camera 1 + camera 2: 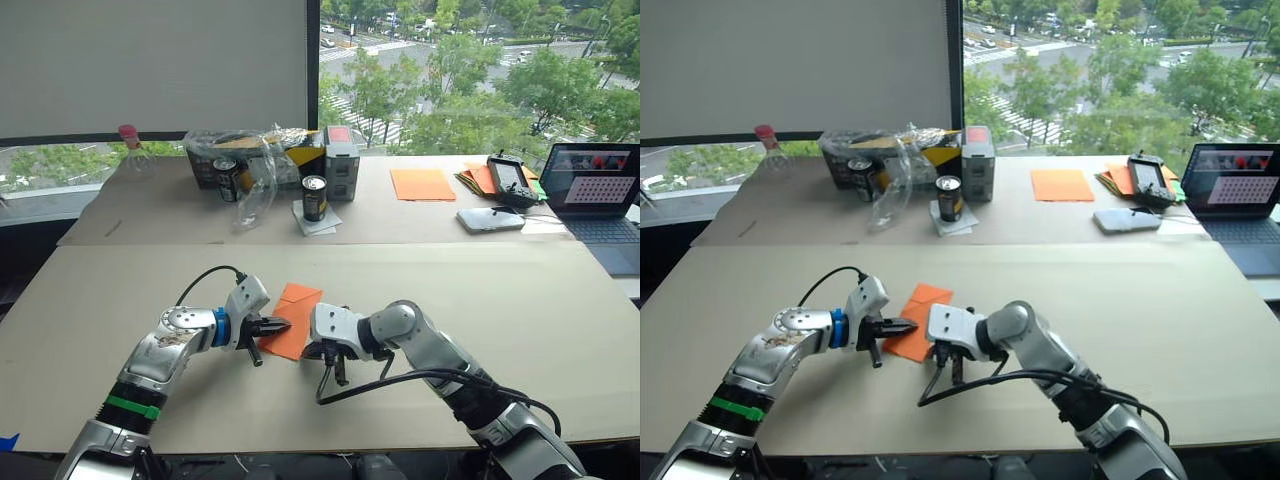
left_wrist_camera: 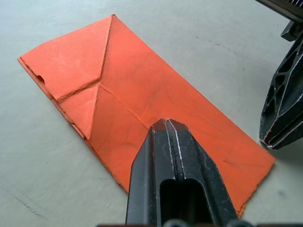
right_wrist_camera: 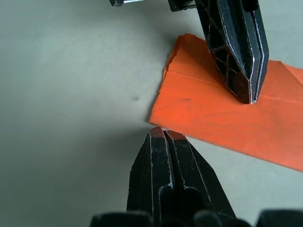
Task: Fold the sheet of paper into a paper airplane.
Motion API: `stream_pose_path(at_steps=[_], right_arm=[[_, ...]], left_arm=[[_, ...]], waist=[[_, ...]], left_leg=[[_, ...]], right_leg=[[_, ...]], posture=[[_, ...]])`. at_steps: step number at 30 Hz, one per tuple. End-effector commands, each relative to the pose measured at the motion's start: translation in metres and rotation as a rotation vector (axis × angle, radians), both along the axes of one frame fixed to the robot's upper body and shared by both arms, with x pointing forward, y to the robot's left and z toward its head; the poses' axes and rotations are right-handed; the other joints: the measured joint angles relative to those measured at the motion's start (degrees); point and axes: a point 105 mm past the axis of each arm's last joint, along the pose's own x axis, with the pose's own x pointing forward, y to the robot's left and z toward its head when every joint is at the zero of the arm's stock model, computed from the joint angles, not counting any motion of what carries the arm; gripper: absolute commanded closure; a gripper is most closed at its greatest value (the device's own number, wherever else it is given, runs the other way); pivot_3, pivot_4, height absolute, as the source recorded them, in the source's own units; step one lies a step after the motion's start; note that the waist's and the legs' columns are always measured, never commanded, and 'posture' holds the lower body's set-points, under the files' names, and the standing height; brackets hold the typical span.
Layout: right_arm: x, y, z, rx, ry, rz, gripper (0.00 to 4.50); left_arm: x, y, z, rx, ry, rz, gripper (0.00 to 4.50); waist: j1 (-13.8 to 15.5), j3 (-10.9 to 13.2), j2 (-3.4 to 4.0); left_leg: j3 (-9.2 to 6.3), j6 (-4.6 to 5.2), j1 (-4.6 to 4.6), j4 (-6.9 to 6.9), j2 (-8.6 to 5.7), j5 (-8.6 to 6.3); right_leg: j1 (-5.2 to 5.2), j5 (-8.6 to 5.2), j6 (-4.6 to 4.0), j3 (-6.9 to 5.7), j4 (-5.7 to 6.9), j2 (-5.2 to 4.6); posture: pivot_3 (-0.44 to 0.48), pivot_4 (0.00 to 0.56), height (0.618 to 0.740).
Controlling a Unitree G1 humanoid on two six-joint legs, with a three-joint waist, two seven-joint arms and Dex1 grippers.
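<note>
Orange sheet of paper (image 1: 293,318), partly folded with two corner flaps turned in, lies flat near the table's (image 1: 560,310) front edge, centre. I have the left gripper (image 2: 165,124), fingers closed, pressing on the sheet, likely to pin it or set a crease. Right gripper (image 3: 163,133), also closed, sits on the table just beside the sheet's edge, empty
</note>
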Motion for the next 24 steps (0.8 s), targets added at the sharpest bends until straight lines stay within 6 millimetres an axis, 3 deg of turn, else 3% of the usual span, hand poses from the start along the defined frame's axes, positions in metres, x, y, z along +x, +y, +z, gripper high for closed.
stream_pose_path(at_steps=[1, 4, 6, 10, 15, 24], right_arm=[[0.005, 0.0, 0.039, 0.077, -0.061, -0.005, 4.47], [0.011, -0.005, 0.049, 0.091, -0.079, -0.038, 4.47], [0.018, -0.012, 0.056, 0.104, -0.09, -0.075, 4.47], [0.025, -0.033, 0.068, 0.117, -0.096, -0.138, 4.47], [0.023, -0.051, 0.07, 0.1, -0.091, -0.172, 4.47], [0.021, -0.071, 0.067, 0.09, -0.082, -0.27, 4.47]], left_arm=[[0.003, 0.013, -0.002, -0.032, 0.053, 0.077, 4.5], [0.008, 0.017, 0.013, -0.12, 0.052, 0.12, 4.5], [0.014, 0.024, 0.035, -0.246, 0.048, 0.181, 4.5], [0.019, 0.048, 0.056, -0.309, 0.01, 0.266, 4.5], [0.016, 0.06, 0.048, -0.206, -0.008, 0.271, 4.5], [0.019, 0.029, 0.026, -0.193, 0.039, 0.174, 4.5]], waist=[[-0.12, 0.01, 0.0], [-0.1, 0.01, -0.01], [-0.06, 0.03, -0.03], [0.09, 0.09, -0.11], [0.4, 0.09, -0.11], [1.21, 0.11, -0.13]], left_leg=[[0.0, 0.0, -0.03, 0.0, 0.0, 0.0], [-0.03, 0.0, -0.07, 0.0, 0.01, 0.0], [-0.06, 0.0, -0.14, 0.0, 0.01, 0.0], [-0.07, 0.0, -0.39, 0.02, -0.01, 0.0], [-0.06, 0.0, -0.43, 0.02, -0.03, 0.0], [-0.03, 0.0, -0.47, 0.02, -0.03, 0.0]], right_leg=[[-0.04, 0.0, 0.0, 0.0, 0.02, 0.0], [-0.12, 0.0, -0.01, -0.02, 0.05, 0.01], [-0.14, 0.0, 0.0, -0.05, 0.03, 0.02], [-0.3, 0.01, -0.01, -0.06, -0.02, -0.03], [-0.29, 0.01, -0.02, -0.06, -0.14, -0.07], [-0.29, 0.02, -0.02, -0.06, -0.17, -0.06]], posture=[[0.0, 0.15, 0.73], [0.0, 0.15, 0.73], [0.0, 0.15, 0.73], [0.0, 0.15, 0.73], [0.0, 0.15, 0.73], [0.0, 0.15, 0.73]])
